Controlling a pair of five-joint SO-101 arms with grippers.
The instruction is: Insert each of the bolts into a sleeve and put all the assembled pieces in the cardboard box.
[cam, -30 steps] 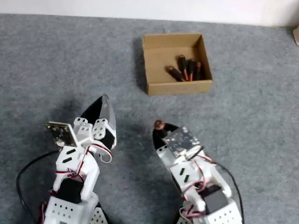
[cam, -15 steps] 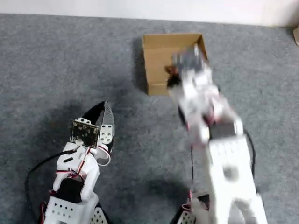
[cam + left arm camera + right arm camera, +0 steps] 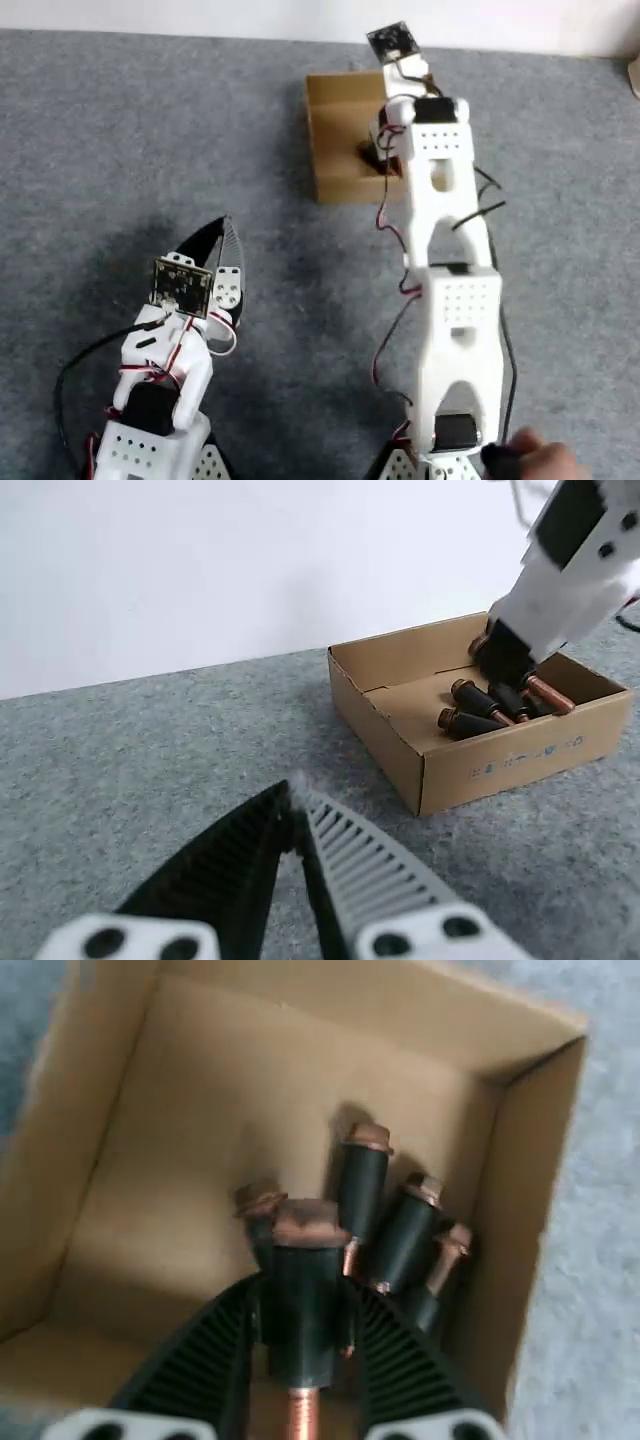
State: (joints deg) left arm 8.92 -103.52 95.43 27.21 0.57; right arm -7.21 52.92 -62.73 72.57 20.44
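Bright, even, diffuse light; soft shadow on table [image 3: 100, 130] just beside cardboard box [image 3: 345, 185], dimmer inside it.

1. A bench [image 3: 120, 130] covered in grey, felt-like fabric fills the foreground.
2. A plain white wall [image 3: 200, 560] rises behind its far edge.
3. A pale object [image 3: 634, 76], too cropped to identify, sits at the bench's edge.

Small print [image 3: 527, 763] on the cardboard box [image 3: 450, 780] front, too tiny to read

The white right arm [image 3: 440, 200] overhangs the brown cardboard box [image 3: 340, 125] at the grey worktop's [image 3: 120, 130] far edge; black-sleeved copper bolts [image 3: 362, 1190] crowd its right half, left half free.
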